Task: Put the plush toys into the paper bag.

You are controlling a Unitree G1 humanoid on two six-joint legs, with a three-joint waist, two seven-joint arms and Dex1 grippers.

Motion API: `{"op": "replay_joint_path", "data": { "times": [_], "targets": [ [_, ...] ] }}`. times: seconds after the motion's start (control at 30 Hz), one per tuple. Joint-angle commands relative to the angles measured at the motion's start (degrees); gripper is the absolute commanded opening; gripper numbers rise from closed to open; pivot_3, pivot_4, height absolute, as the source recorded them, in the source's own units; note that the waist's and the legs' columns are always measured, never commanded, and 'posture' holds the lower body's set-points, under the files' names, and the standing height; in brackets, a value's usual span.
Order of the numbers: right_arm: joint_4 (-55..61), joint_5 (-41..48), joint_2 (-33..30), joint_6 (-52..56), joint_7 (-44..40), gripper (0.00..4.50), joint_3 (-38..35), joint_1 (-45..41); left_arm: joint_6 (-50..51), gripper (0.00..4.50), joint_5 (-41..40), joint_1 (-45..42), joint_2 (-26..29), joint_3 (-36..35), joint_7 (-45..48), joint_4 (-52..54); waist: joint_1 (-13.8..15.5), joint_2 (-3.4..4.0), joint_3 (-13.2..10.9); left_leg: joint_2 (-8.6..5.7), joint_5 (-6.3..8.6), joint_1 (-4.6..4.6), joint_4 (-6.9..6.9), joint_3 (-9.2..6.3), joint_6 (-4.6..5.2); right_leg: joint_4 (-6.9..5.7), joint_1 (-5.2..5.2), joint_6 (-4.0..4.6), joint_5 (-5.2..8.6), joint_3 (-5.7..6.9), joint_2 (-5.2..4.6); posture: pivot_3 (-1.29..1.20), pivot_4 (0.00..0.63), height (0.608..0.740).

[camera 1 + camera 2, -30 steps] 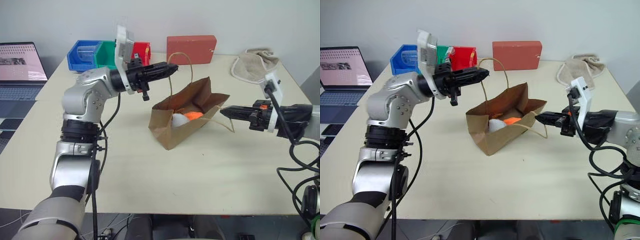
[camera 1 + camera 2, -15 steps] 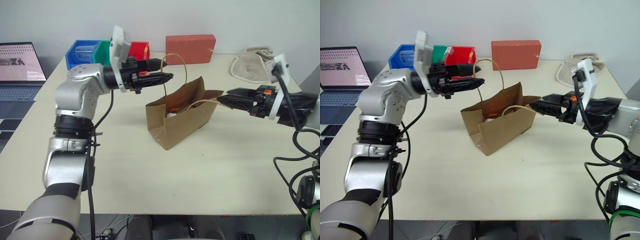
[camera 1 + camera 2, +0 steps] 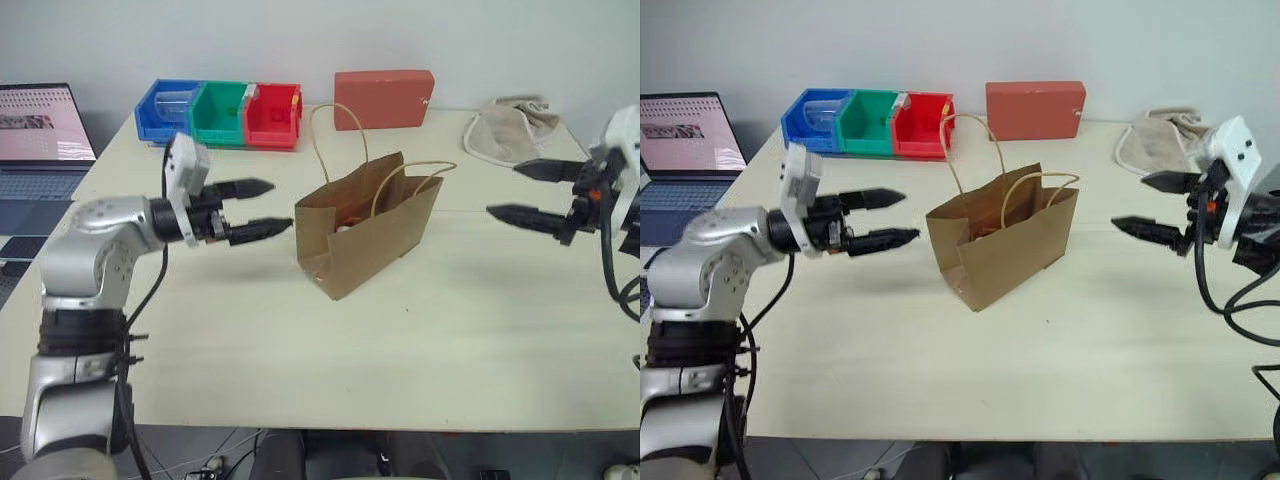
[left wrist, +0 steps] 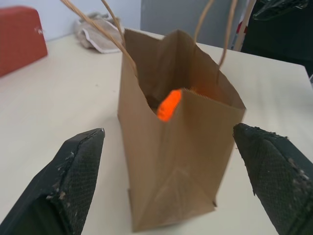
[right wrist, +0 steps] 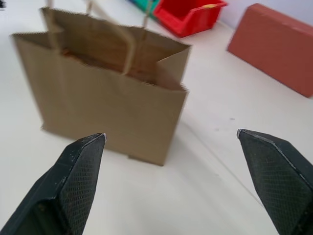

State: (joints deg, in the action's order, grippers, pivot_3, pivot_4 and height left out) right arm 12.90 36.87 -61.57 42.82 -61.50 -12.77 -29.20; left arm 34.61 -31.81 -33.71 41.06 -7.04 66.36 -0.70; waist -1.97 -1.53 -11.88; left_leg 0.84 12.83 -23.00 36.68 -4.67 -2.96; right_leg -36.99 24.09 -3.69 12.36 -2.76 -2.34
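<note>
- The bag (image 3: 368, 234) stands upright near the middle of the table (image 3: 450, 350), its mouth open to above and both loop handles rising over it
- The left gripper (image 3: 262, 209) hangs just beside the bag on its left side, fingers spread wide, holding nothing and not touching the paper
- The right gripper (image 3: 525, 191) is well apart from the bag on the right side, fingers also spread wide and empty
- In the left wrist view an orange piece (image 4: 169, 105) shows inside the mouth of the bag; I judge it is a part of one of the toys, maybe the orange ball, but so little is seen that I cannot be sure which one
- In the left eye view something pale (image 3: 343, 228) shows low inside the bag; it may be the white egg toy
- No toy lies on the table around the bag; near the far edge are the coloured bins (image 3: 220, 112), the red block (image 3: 383, 98) and the beige cloth (image 3: 510, 128)
- My judgement: the task looks finished or almost finished, with both toys probably in the bag and nothing left to pick up
</note>
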Motion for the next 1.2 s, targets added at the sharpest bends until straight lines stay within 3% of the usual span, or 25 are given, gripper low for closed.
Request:
{"op": "replay_joint_path", "data": {
  "times": [0.03,0.23,0.43,0.73,1.07,1.2],
  "targets": [
    [7.8,7.4,0.6,3.6,-1.2,4.50,-2.1,-0.5,-1.8,4.48,-0.2,0.1,-1.5,0.0,-1.9,2.1,0.1,0.00,0.0,0.01,0.00,0.00,0.03,-0.01,0.00,-0.02,0.00,0.00,-0.01,0.01,0.01,0.00,0.150,0.740],
    [13.1,13.4,2.6,8.4,2.1,4.50,-1.2,-0.9,-5.3,4.48,2.4,-1.8,-5.5,3.2,-2.7,-2.4,0.2,-0.01,0.0,-0.01,0.00,-0.01,0.13,0.00,0.00,0.02,-0.07,-0.01,-0.03,0.00,0.00,0.00,0.150,0.740],
    [13.9,15.5,2.1,9.8,2.9,4.50,-2.0,-0.4,-4.4,4.48,1.8,-2.9,-5.9,3.9,-0.6,-3.6,0.2,-0.01,0.0,-0.01,0.00,-0.04,0.07,-0.01,0.00,0.02,-0.03,-0.01,-0.03,0.01,0.01,0.00,0.150,0.740],
    [16.0,17.9,1.5,10.8,4.1,4.50,-3.7,2.5,-1.6,4.48,-1.3,0.2,-6.2,3.5,-0.4,3.1,0.2,-0.01,0.0,0.00,0.00,-0.03,0.07,0.00,0.00,0.02,-0.03,0.00,-0.02,0.00,0.00,0.00,0.150,0.740],
    [16.0,18.1,1.7,10.6,5.8,4.50,-2.7,1.4,-1.9,4.48,0.1,4.2,-8.3,6.2,-5.7,9.3,0.3,-0.01,0.0,0.00,0.00,-0.02,0.08,-0.01,0.00,0.03,-0.04,0.00,-0.02,0.00,0.01,0.00,0.150,0.740],
    [17.2,15.9,1.6,8.8,5.9,4.50,-0.9,1.5,-4.3,4.48,2.7,4.6,-13.4,6.8,-12.5,8.1,0.3,-0.01,0.0,-0.01,0.00,-0.02,0.11,-0.01,0.00,0.02,-0.06,-0.02,-0.03,0.00,0.00,0.00,0.150,0.740]
  ]
}}
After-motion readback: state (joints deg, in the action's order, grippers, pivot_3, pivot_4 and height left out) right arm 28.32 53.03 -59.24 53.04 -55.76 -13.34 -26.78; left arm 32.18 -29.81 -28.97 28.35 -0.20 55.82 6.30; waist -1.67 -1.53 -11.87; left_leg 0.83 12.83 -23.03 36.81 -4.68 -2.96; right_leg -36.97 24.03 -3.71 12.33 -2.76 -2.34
